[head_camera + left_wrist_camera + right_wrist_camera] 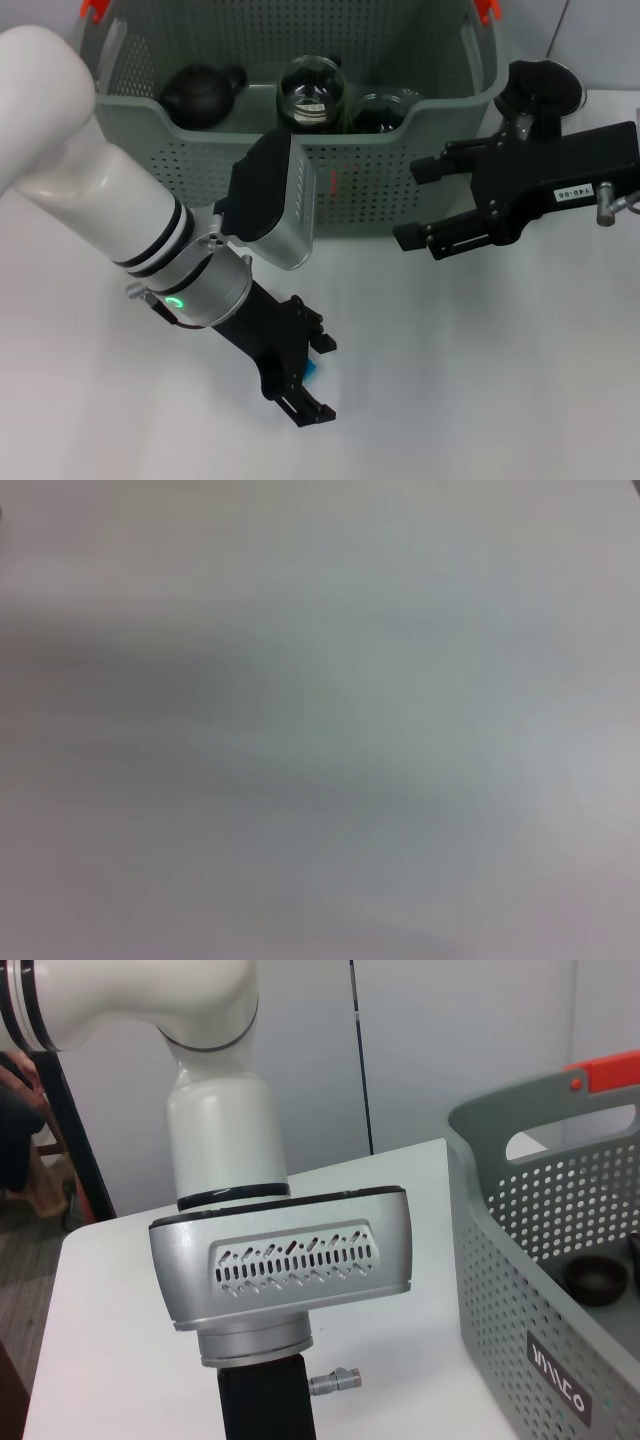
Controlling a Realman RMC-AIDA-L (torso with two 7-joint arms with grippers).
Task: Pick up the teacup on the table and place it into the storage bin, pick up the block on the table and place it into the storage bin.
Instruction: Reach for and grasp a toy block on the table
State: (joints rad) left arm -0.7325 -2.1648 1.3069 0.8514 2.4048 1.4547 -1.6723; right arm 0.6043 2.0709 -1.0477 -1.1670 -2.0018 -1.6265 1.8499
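The block [314, 371], a blue sliver on the table [480, 380] at six o'clock from the bin [400, 150], sits at my left gripper [305, 385]; my fingers have not closed on it. My right gripper [432, 205] hangs spread and empty at three o'clock, out of the way.

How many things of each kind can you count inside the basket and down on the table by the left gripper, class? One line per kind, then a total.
Dark teapot in the basket: 1
Clear glass pot in the basket: 1
Dark cup in the basket: 1
Blue block on the table, at the left gripper: 1
Total: 4
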